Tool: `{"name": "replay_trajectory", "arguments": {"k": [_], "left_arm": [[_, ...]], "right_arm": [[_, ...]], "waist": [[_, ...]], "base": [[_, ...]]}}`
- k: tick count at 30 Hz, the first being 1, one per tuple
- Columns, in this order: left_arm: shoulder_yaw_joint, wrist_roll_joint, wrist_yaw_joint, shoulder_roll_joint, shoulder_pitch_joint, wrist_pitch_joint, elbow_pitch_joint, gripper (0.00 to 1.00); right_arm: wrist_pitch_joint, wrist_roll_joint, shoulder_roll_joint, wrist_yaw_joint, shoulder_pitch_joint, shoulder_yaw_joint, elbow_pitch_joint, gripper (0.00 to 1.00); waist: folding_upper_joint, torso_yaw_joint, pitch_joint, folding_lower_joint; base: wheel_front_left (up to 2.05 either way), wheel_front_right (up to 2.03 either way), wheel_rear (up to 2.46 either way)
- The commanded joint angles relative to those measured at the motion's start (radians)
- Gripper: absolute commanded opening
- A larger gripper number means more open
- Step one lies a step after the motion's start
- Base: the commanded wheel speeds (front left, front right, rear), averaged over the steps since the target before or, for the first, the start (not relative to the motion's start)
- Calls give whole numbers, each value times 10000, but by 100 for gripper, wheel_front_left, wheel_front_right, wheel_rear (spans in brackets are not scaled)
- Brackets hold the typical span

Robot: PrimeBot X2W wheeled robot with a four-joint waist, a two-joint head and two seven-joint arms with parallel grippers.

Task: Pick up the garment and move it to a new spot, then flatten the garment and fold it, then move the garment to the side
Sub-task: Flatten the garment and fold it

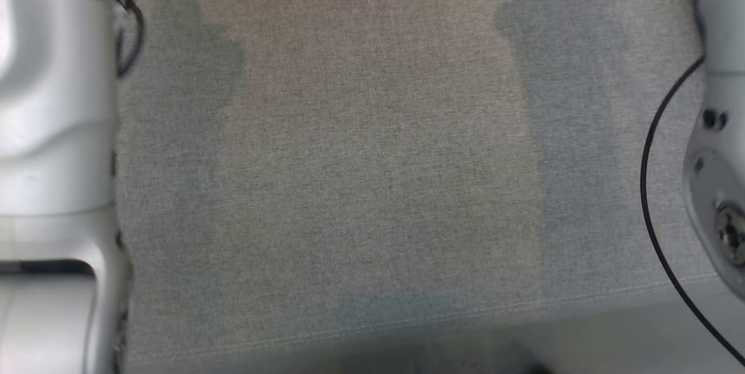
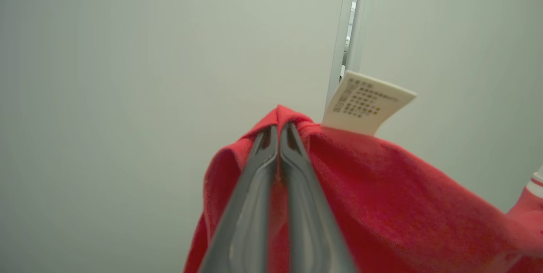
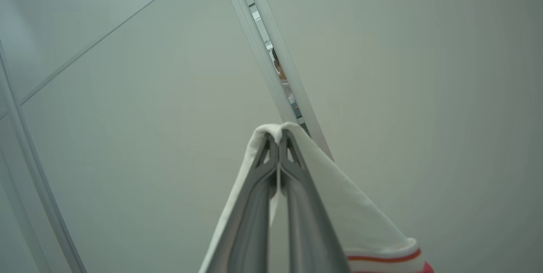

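While the left gripper (image 2: pixel 278 130) pinches the red garment (image 2: pixel 382 188), its pale label (image 2: pixel 367 103) bears unreadable print. White section (image 3: pixel 339 205) clamped in the right gripper (image 3: pixel 279 137).

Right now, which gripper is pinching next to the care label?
The left gripper: it grips the garment where it is red, beside the printed label; the right gripper grips a white panel.
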Motion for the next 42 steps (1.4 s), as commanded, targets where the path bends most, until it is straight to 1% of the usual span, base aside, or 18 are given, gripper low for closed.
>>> {"name": "replay_trajectory", "arguments": {"k": [1,2,3,5,7,8,9,10,11,15,17,19,23,25,30,35,39,42], "left_arm": [[23,156,-265,-212,644,6,148,0],[1,204,-414,-295,825,5,205,0],[1,204,-414,-295,825,5,205,0],[-59,244,-697,-401,1269,5,266,0],[-213,137,-955,-531,1886,5,562,0],[-414,284,-1064,-545,2091,6,717,0],[-504,103,-1151,-579,2363,122,926,0],[-723,39,-1279,-583,2705,372,1127,0],[-808,-145,-1326,-599,2990,639,1233,0],[-1102,-112,-1421,-198,4000,1302,947,0],[-1179,-220,-1402,-92,4648,1680,827,0],[-1254,-118,-1310,137,5196,1934,585,0],[-1397,-283,-1279,435,6397,2550,310,0],[-1461,-225,-1191,591,6829,2760,187,0],[-1602,-351,-1049,731,7924,3302,-76,0],[-1693,-435,-754,833,8790,3739,-257,0],[-1676,-277,-291,1039,9317,3940,-351,0],[-1676,-260,-20,1069,9689,4079,-441,0]], "right_arm": [[194,-112,-76,3,659,396,261,0],[425,-38,-147,3,876,612,285,0],[425,-38,-147,3,876,612,285,0],[1002,136,-491,3,1469,982,170,0],[1881,423,-792,3,2219,1296,10,0],[2339,551,-990,3,2501,1373,-184,0],[2868,675,-1176,3,2794,1419,-358,0],[3892,906,-1584,3,3388,1341,-839,0],[4393,978,-1784,3,3741,1208,-1051,0],[6356,981,-2185,3,5026,539,-2209,0],[7300,916,-2219,3,5756,56,-2872,0],[8314,810,-2115,3,6518,-436,-3536,0],[10441,475,-1754,3,8152,-1283,-5026,0],[11471,394,-1611,3,8927,-1489,-5842,0],[13837,568,-1413,3,10813,-1751,-7756,0],[15189,551,-1419,3,12263,-2052,-8862,0],[16144,455,-1666,3,13417,-1996,-9323,0],[16531,396,-1672,3,14104,-2091,-9466,0]], "waist": [[0,131,274,-1],[0,187,309,-1],[0,187,309,-1],[0,323,348,-1],[0,409,296,-1],[0,465,264,-1],[0,495,222,-1],[0,593,128,-1],[0,638,46,-1],[0,749,-304,-1],[0,826,-628,-1],[0,866,-988,-1],[0,933,-1654,-1],[0,938,-1977,-1],[0,916,-2628,-1],[0,887,-3153,-1],[0,871,-3499,-1],[0,863,-3664,-1]], "base": [[0,0,0],[0,0,0],[0,0,0],[0,0,0],[0,0,0],[0,0,0],[0,0,0],[0,0,0],[0,0,0],[0,0,0],[0,0,0],[0,0,0],[0,0,0],[0,0,0],[0,0,0],[0,0,0],[0,0,0],[0,0,0]]}}
